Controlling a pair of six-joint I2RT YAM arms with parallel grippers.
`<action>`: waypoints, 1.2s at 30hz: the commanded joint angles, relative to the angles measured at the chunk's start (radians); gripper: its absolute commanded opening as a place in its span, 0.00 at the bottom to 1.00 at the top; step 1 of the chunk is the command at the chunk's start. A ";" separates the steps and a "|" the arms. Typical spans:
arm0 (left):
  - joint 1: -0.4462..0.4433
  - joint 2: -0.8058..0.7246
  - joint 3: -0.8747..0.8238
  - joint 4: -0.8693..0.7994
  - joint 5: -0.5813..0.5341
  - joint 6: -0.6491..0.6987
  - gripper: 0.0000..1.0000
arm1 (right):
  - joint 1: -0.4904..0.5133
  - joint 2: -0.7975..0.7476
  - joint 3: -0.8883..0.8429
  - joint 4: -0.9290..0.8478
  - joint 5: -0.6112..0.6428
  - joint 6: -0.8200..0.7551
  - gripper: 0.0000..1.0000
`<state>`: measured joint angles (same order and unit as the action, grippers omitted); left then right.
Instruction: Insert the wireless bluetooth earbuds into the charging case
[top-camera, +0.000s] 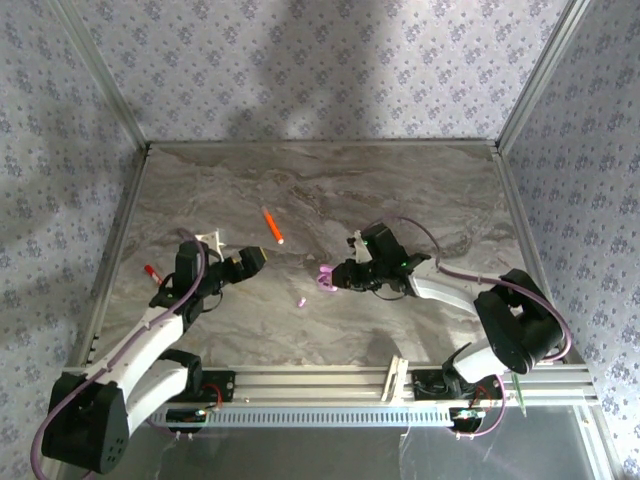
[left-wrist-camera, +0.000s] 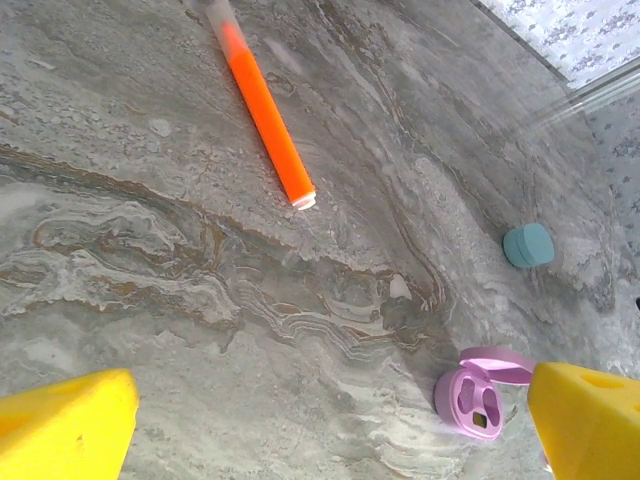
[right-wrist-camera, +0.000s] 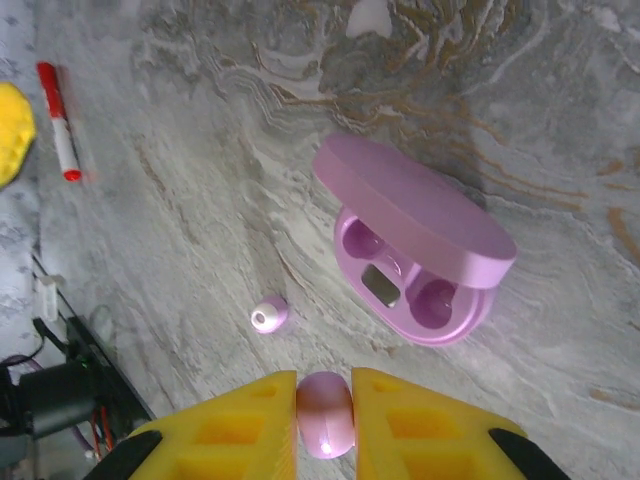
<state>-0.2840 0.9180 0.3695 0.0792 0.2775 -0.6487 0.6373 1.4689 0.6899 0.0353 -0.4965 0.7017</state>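
Right wrist: my right gripper (right-wrist-camera: 325, 400) pinches one pink earbud (right-wrist-camera: 325, 418), fingers closed snugly so it cannot roll.
Charging case (right-wrist-camera: 415, 265): pink, lid raised, both wells empty, just ahead of my grip, ready for the drop.
Second bud (right-wrist-camera: 269, 315): loose on the table (right-wrist-camera: 200, 150), near the case.
Left gripper (left-wrist-camera: 330, 420): spread wide, empty, well aside.

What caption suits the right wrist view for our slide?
Yellow right gripper pinching a glossy pink earbud near the open pink oval charging case, second pink bud loose.
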 joint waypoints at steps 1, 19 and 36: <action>-0.012 0.011 0.005 0.044 0.021 -0.006 1.00 | -0.015 -0.002 -0.024 0.112 -0.039 0.046 0.20; -0.038 0.032 0.019 0.041 0.012 0.003 1.00 | 0.010 0.010 -0.116 0.264 0.101 0.173 0.20; -0.047 0.024 0.022 0.034 0.013 0.003 1.00 | 0.081 0.021 -0.133 0.354 0.252 0.283 0.20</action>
<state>-0.3237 0.9463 0.3695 0.0948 0.2771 -0.6483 0.7078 1.4803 0.5709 0.3622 -0.2955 0.9524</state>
